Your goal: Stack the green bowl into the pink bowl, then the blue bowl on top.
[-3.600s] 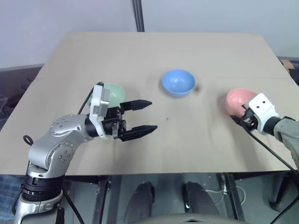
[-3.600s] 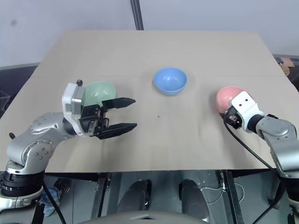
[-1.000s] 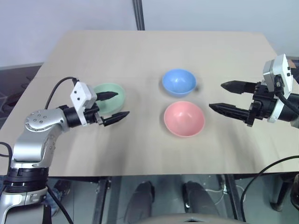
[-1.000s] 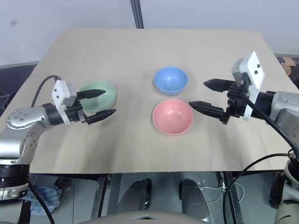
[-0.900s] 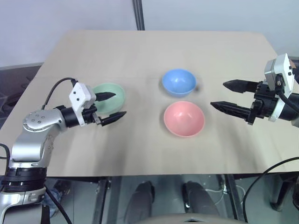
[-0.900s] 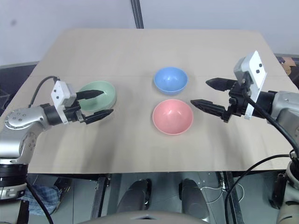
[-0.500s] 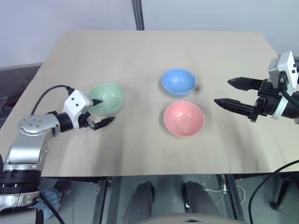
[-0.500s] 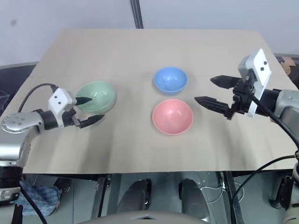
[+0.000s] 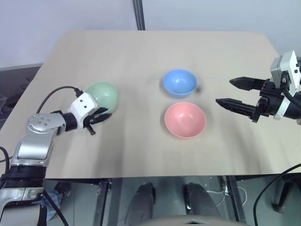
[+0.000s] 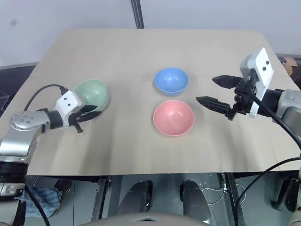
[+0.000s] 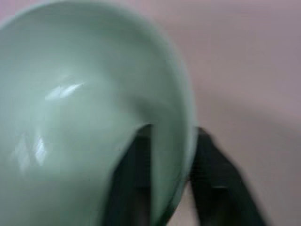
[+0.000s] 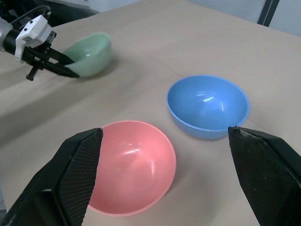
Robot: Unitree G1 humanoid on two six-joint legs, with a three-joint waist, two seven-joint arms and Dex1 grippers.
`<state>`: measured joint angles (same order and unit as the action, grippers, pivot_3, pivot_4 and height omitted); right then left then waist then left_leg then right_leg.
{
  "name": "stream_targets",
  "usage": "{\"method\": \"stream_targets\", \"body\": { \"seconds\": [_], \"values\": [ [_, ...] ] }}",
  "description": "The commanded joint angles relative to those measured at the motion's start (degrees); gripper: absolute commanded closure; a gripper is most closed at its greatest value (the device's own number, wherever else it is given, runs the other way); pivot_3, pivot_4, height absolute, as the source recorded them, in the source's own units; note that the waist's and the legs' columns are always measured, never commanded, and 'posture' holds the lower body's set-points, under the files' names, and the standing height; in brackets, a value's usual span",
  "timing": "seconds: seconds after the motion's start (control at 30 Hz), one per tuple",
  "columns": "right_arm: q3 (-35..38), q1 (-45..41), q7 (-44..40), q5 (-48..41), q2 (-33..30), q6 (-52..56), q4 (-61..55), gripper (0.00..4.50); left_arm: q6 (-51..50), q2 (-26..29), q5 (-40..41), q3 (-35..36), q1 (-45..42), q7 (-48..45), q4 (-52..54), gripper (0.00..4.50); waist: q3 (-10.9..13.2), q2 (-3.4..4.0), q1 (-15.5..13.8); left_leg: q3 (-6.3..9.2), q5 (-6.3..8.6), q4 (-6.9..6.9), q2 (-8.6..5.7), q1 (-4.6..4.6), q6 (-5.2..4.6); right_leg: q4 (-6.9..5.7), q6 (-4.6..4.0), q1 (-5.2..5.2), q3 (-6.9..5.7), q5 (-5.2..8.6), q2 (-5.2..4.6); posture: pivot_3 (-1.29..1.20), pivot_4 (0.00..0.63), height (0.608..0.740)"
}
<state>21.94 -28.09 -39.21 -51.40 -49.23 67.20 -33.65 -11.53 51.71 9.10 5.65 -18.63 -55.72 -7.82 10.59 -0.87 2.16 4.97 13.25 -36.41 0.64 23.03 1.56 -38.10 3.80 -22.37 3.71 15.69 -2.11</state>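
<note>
The green bowl [image 9: 102, 95] stands at the table's left, tipped so its opening faces my left gripper [image 9: 104, 114]. That gripper is shut on the bowl's near rim, with one finger inside the green bowl [image 11: 84, 117] and one outside. The pink bowl [image 9: 185, 119] sits upright in the middle, with the blue bowl [image 9: 179, 83] just behind it, also upright. My right gripper [image 9: 224, 91] hovers open to the right of those two bowls, pointing left, with nothing between its fingers.
The bowls rest on a light wooden table [image 9: 141, 52]. A black cable loops from my left wrist near the table's left edge. A dark post rises behind the far edge.
My left gripper slid left and down, then shut on the green bowl's near rim. The bowl has tipped toward it. The right gripper has opened and moved up and away from the pink bowl.
</note>
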Motion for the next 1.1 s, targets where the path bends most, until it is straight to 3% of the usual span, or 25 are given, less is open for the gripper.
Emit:
{"method": "stream_targets", "body": {
  "seconds": [0.03, 0.3, 0.43, 0.57, 0.8, 1.1],
  "values": [
    [1.32, 0.05, 1.19, -1.48, -1.23, -1.07, -0.7, 0.0, 3.06, 0.7, -0.56, -1.09, -2.1, -2.36, -1.57, 4.41, 0.0, 0.0, 0.01, -0.01, 0.0, 0.0, 0.0, 0.0, 0.0, -0.01, 0.0, 0.0, 0.01, 0.0, 0.0, 0.0, 0.15, 0.74],
    [0.93, -0.21, 2.05, -2.92, -2.19, -1.98, 0.18, 0.0, 9.46, -1.4, -1.62, -6.22, -17.69, -8.78, -8.98, 4.41, -0.01, -0.03, -0.27, 0.02, 0.0, -0.12, -0.01, 0.22, 0.0, -0.06, 0.01, -0.14, -0.03, -0.01, 0.01, 0.0, 0.15, 0.74],
    [0.65, -0.29, 2.61, -3.42, -2.4, -2.4, 0.51, 0.0, 10.68, -6.49, 3.25, -9.49, -25.06, -17.0, -4.55, 4.41, -0.01, -0.03, -0.24, 0.11, -0.01, -0.67, -0.09, 0.9, 0.0, -0.49, 0.01, -0.73, -0.11, -0.02, -0.02, 0.0, 0.15, 0.74],
    [0.39, -0.22, 3.65, -4.08, -2.03, -2.78, 0.43, 0.0, 12.55, -10.88, 5.91, -15.29, -26.78, -25.39, 3.51, 4.41, -0.01, -0.03, -0.14, 0.1, 0.0, -0.75, -0.1, 0.9, 0.0, -0.59, 0.01, -0.72, -0.1, -0.01, -0.02, 0.0, 0.15, 0.74],
    [-0.21, -0.2, 4.21, -4.33, -2.21, -3.66, 0.74, 0.0, 18.4, -13.35, 6.06, -21.88, -28.31, -35.4, 5.49, 4.41, 0.0, 0.0, 0.29, 0.05, -0.01, -0.78, 0.02, 0.67, -0.01, -0.88, 0.0, -0.72, 0.04, -0.01, 0.17, 0.0, 0.15, 0.74],
    [-0.04, 0.22, 5.27, -5.37, -2.35, -3.74, 0.16, 0.0, 28.19, -16.02, 5.57, -28.47, -31.92, -36.78, 0.17, 4.41, 0.0, -0.01, 0.0, 0.05, -0.01, -0.9, -0.04, 0.8, -0.01, -0.79, 0.01, -0.72, 0.03, -0.01, 0.11, 0.0, 0.15, 0.74]
  ]
}}
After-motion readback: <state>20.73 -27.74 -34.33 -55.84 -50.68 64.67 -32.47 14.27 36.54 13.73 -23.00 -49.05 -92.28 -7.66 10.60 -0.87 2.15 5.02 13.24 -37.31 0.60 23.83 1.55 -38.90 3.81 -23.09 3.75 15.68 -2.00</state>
